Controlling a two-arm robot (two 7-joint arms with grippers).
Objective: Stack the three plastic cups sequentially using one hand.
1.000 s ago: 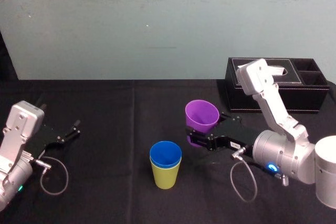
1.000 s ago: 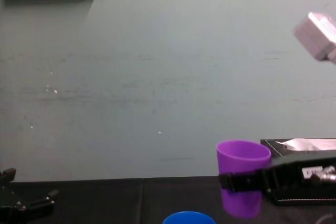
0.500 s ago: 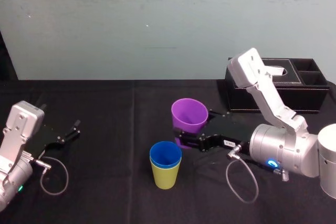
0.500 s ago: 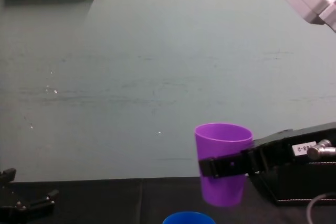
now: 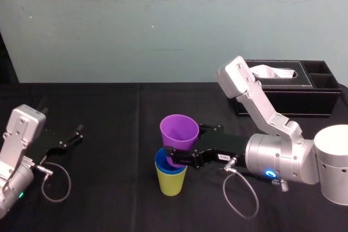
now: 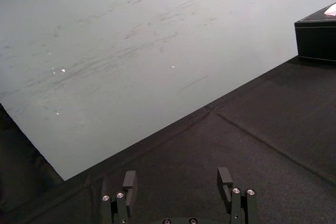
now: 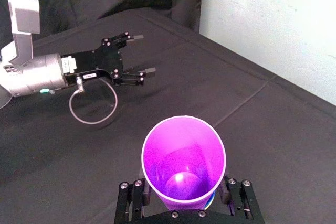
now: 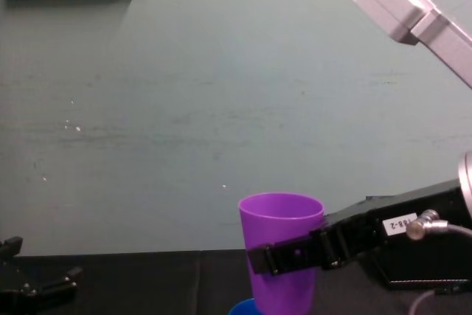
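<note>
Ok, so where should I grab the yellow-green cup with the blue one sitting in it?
Grip the yellow-green cup on its bare wall below the blue cup rim, coming in level from the robot's left. It stands upright and tapered, and the right gripper, holding the purple cup over its mouth, takes up the right side. The left gripper sits open at far left.

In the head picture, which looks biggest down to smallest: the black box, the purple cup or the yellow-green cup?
1. black box
2. purple cup, held up in the right gripper, so nearer the camera
3. yellow-green cup, with the blue cup nested in its top
</note>
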